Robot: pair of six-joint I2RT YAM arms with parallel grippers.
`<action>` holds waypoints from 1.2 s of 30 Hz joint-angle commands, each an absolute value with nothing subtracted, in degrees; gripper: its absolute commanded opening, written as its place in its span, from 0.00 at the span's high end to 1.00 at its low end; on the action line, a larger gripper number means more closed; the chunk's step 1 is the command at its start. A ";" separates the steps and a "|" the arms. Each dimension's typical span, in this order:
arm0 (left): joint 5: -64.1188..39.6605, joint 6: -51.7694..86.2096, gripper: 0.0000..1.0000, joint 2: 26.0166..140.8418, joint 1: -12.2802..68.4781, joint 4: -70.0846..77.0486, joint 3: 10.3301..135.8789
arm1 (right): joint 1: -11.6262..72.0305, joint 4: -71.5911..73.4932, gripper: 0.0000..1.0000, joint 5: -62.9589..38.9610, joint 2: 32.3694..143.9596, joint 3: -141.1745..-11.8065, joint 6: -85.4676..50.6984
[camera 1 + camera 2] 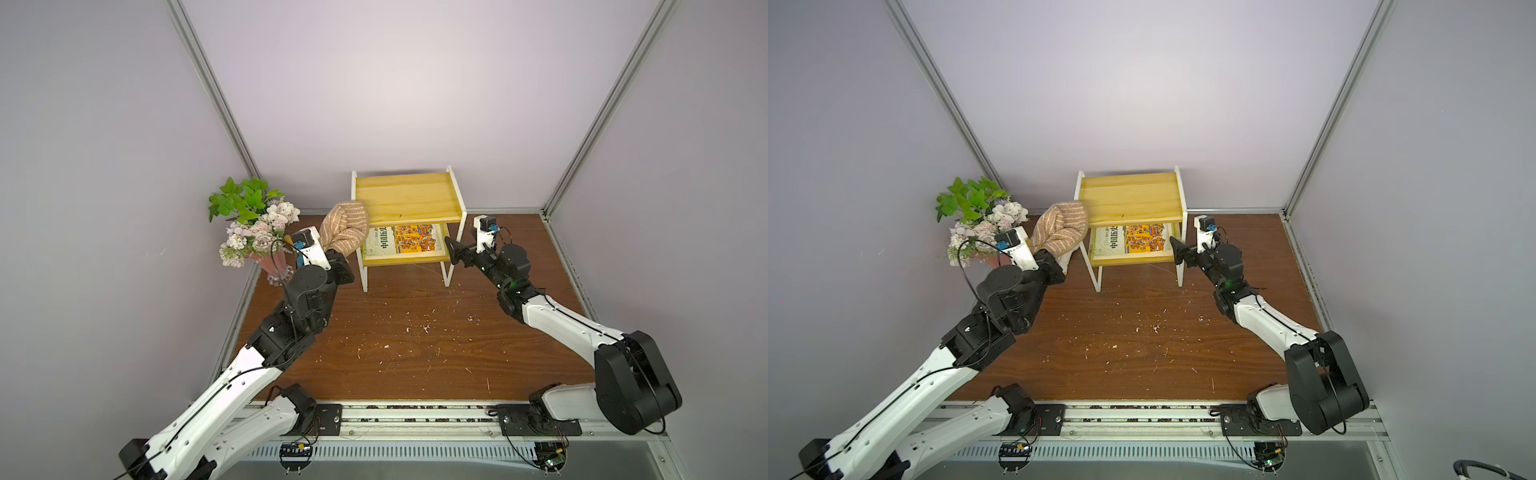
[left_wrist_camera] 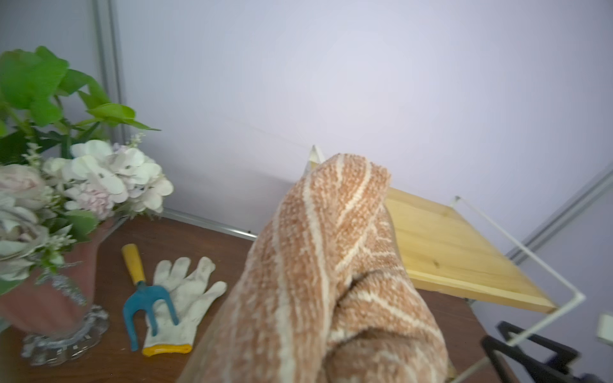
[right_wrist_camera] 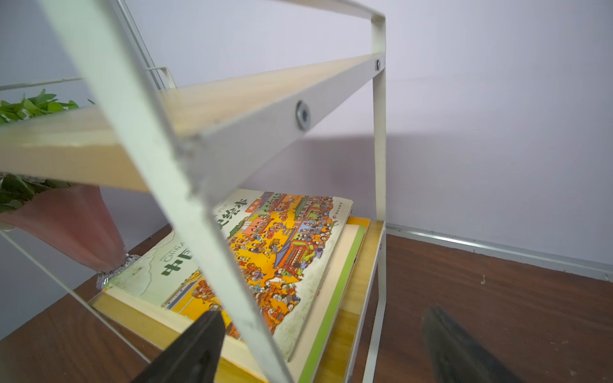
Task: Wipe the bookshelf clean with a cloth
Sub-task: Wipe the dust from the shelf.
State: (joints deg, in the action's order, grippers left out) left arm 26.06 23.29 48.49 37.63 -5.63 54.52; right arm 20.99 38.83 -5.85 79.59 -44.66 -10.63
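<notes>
The bookshelf (image 1: 407, 198) (image 1: 1130, 198) stands at the back of the brown table, and its upper yellow board is bare. The tan striped cloth (image 1: 345, 230) (image 1: 1061, 232) (image 2: 325, 265) bulges up beside the shelf's left side, close to the upper board's left end. My left gripper (image 1: 337, 257) is shut on the cloth's lower end, and the cloth hides its jaws. My right gripper (image 1: 453, 250) (image 1: 1177, 250) (image 3: 326, 351) is open at the shelf's front right leg. A white frame bar (image 3: 212, 232) runs between its fingers (image 3: 199, 345), which hold nothing.
Books (image 1: 401, 241) (image 3: 272, 252) lie flat on the lower board. A pink vase of flowers (image 1: 257, 232) (image 2: 49, 232) stands left of my left arm. Right of it lie a white glove (image 2: 182, 298) and a blue hand fork (image 2: 142, 291). White crumbs (image 1: 415, 328) dot the table.
</notes>
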 commanded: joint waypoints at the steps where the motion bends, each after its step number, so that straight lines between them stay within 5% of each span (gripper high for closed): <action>1: -0.13 20.93 1.00 56.59 39.07 -0.50 60.47 | 21.09 39.49 0.05 -7.26 79.34 -46.62 -11.77; 4: 9.51 10.83 1.00 63.86 47.89 -7.04 72.49 | 21.09 38.64 0.05 -7.08 78.34 -46.27 -11.48; 11: 41.96 6.62 1.00 82.65 44.52 -21.04 91.87 | 21.09 38.46 0.05 -7.03 75.59 -44.77 -11.94; 17: 35.88 9.29 1.00 91.57 35.29 -24.89 101.33 | 21.10 37.70 0.05 -7.96 73.69 -44.58 -11.86; 25: 33.92 11.15 1.00 110.23 35.18 -32.65 119.67 | 21.18 37.01 0.05 -8.06 72.31 -44.47 -11.95; 31: 19.38 10.28 1.00 108.45 40.06 -32.11 120.54 | 21.25 36.03 0.05 -7.91 72.19 -44.97 -11.20; 36: 30.59 12.85 1.00 104.75 34.41 -28.72 109.07 | 21.23 37.31 0.05 -8.56 72.92 -44.65 -12.28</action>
